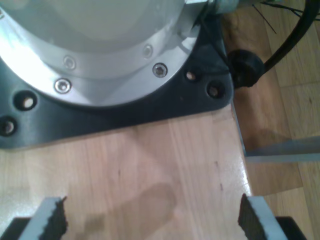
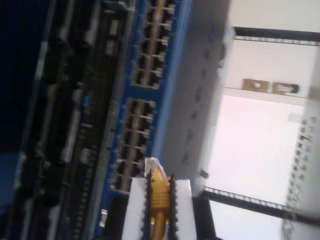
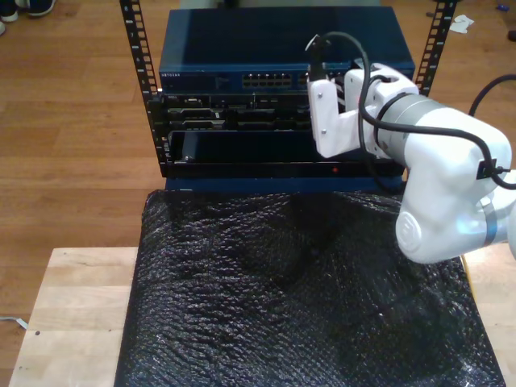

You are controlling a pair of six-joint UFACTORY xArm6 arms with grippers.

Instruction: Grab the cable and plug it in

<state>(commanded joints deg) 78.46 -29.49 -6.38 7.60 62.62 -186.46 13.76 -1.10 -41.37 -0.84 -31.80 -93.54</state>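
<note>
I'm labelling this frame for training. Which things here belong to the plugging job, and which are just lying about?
For the job:
- cable, clamped in my second hand
- its clear plug
- blue network switch with rows of ports

Just around:
- black bubble wrap
- wooden table
- my first hand, open over a table by an arm base

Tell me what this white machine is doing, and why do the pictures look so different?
It's a robot arm. One camera watches from outside; two more ride on the arms' hands. My second hand squeezes the yellow cable with its clear plug right by the blue network box full of little sockets, in a metal rack. My first hand is open, holding nothing, over the wooden table beside a robot base. Black bubbly wrap covers the table in front of the rack.
</note>
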